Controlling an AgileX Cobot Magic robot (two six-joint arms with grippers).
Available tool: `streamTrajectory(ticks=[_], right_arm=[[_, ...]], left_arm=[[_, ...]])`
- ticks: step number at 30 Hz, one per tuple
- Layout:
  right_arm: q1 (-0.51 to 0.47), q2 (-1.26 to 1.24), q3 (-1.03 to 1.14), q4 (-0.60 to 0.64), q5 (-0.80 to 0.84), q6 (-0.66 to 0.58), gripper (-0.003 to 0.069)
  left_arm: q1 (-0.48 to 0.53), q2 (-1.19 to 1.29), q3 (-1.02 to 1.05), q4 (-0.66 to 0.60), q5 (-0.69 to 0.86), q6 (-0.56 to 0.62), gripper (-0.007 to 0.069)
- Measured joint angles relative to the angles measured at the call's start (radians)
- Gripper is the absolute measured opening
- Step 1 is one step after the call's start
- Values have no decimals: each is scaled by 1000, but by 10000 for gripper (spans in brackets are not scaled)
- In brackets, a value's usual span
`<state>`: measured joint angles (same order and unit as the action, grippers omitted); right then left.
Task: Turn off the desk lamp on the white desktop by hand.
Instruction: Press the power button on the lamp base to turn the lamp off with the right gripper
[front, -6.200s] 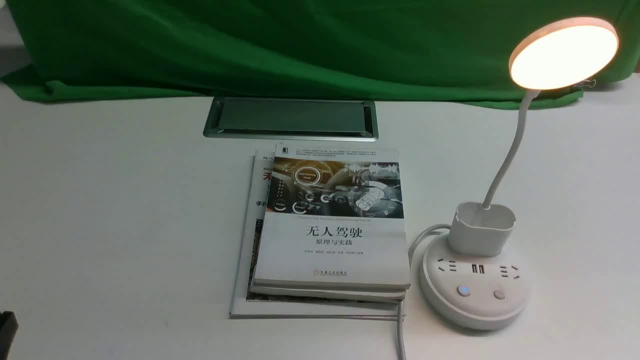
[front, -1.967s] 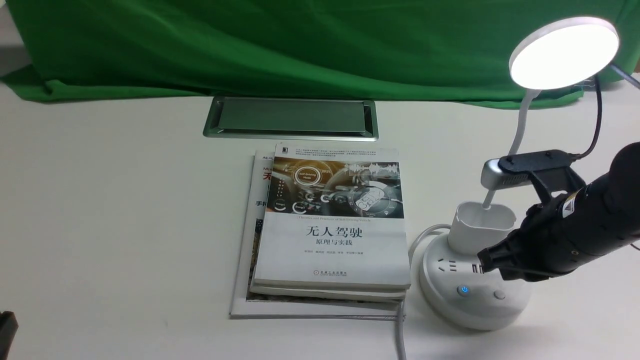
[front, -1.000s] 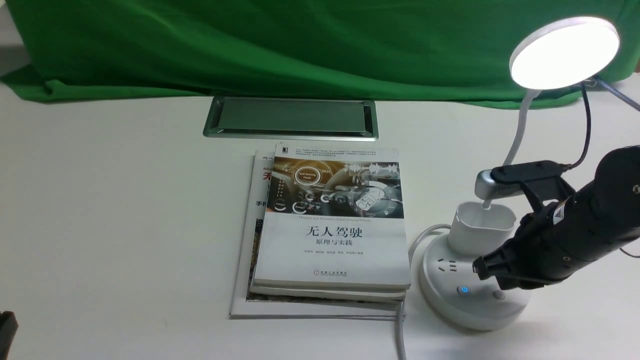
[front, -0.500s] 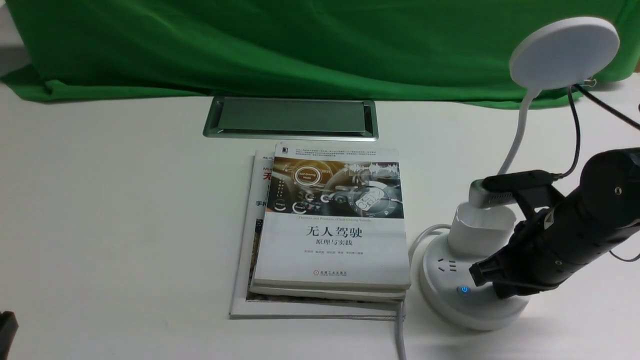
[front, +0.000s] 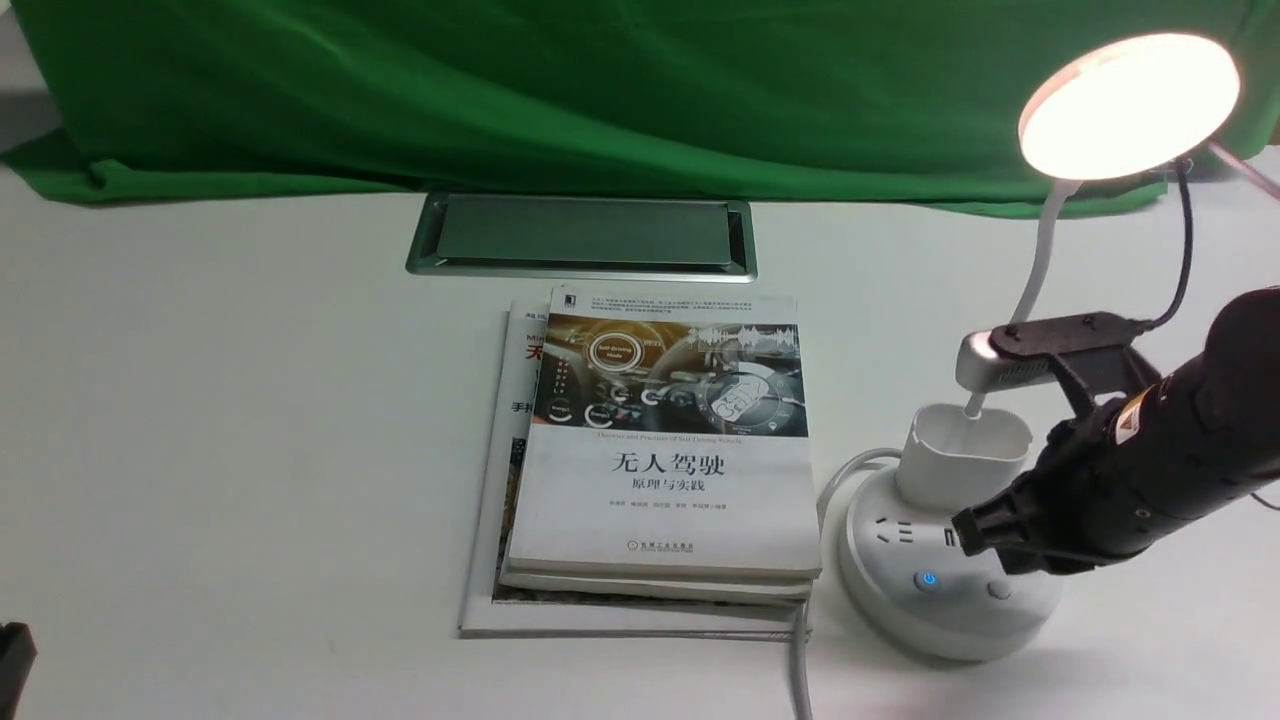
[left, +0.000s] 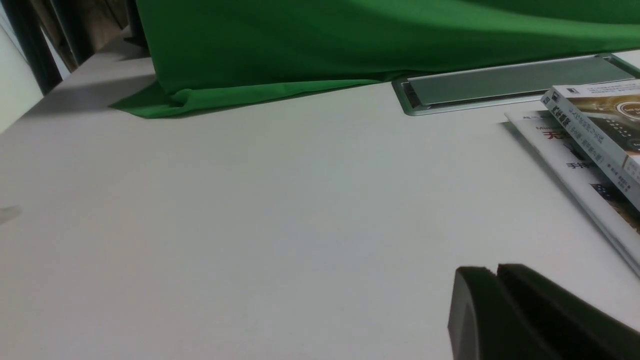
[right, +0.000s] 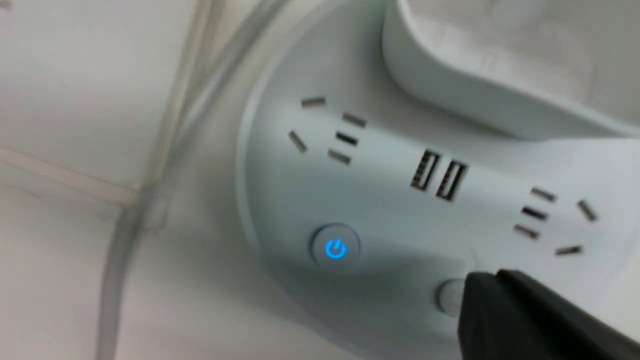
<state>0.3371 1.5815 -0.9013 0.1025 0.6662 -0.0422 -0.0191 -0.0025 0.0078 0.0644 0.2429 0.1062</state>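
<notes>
Desk lamp (front: 1128, 105) glows again after going dark; right hand (front: 970, 532), pressed together, hovers above the unlit button (front: 998, 589). Task unfinished.

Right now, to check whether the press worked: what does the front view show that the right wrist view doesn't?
Only the front view: the desk lamp with its head lit, its neck, the stacked books, the grey hatch, the green cloth. Only the right wrist view: the socket slots beyond the USB ports, hidden in the front view, and the right claw covering part of the plain button. Both: the round base, its blue-lit power button, the white cable.
</notes>
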Motion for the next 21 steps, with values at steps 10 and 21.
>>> streamTrajectory(ticks=[10, 21], right_arm=[[0, 55, -7, -1, 4, 0, 35], [0, -5, -7, -3, 9, 3, 35]], left_arm=[[0, 0, 0, 0, 0, 1, 20], [0, 0, 0, 0, 0, 1, 20]])
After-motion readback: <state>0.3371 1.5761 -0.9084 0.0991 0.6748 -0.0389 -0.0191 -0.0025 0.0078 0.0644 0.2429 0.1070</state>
